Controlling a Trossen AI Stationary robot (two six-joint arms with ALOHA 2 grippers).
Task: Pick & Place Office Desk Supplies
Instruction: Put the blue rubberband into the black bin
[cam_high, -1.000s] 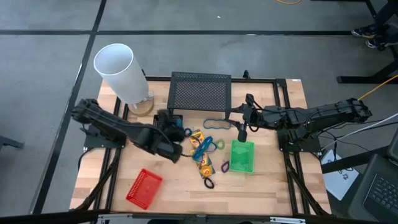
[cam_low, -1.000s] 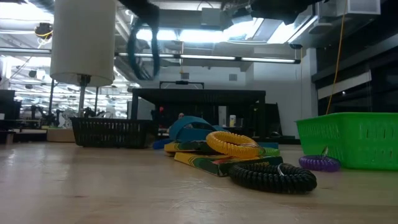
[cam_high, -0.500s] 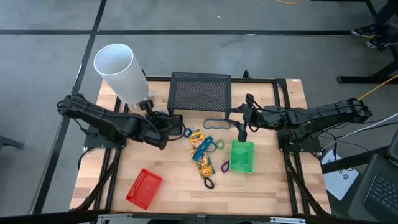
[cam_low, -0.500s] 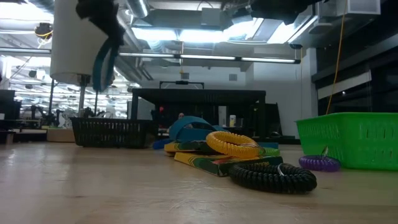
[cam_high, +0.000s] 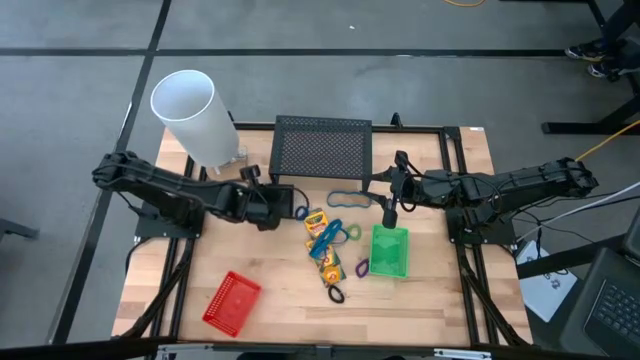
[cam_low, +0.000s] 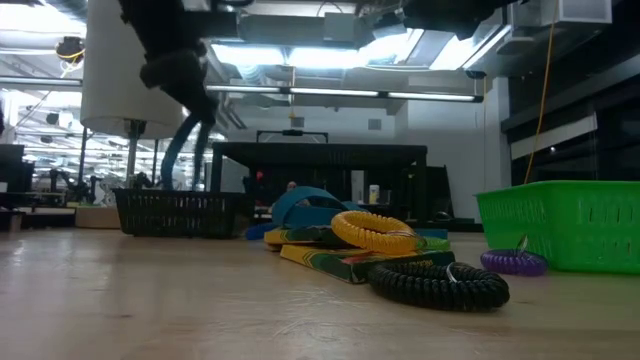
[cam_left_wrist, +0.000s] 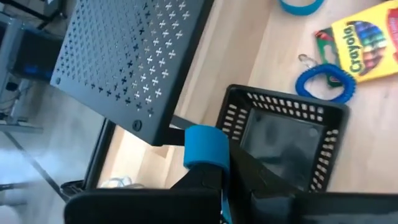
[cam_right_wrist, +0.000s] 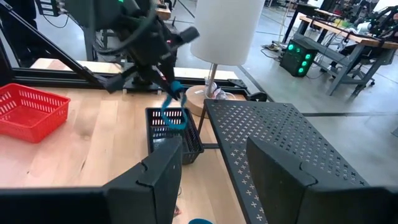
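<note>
**Left arm holds a blue loop over the black basket**

High view: the left gripper (cam_high: 268, 205) sits at about nine o'clock of the supply pile, right over the small black mesh basket (cam_high: 281, 194) that stands just in front of the wide black mesh stand (cam_high: 322, 148). The right gripper (cam_high: 389, 207) waits at twelve o'clock of the green basket (cam_high: 389, 251); the red basket (cam_high: 231, 301) lies well apart toward seven o'clock. Crayon boxes (cam_high: 318, 222), loops and a black coil remain loose on the table (cam_high: 440, 300).

Low view: a blue loop dangles from the left gripper, its lower end just above or at the black basket's rim.

Left wrist view: the fingers are fully closed, pinching a blue loop, with the basket's open mouth directly beyond. A blue coil loop (cam_left_wrist: 325, 82) lies beside the basket.

Right wrist view: the right gripper's jaws stand partly open, holding nothing.

Risk, as I judge it: the loop hangs long against a small basket. Released from here, it may catch the rim or fall out onto the table.
</note>
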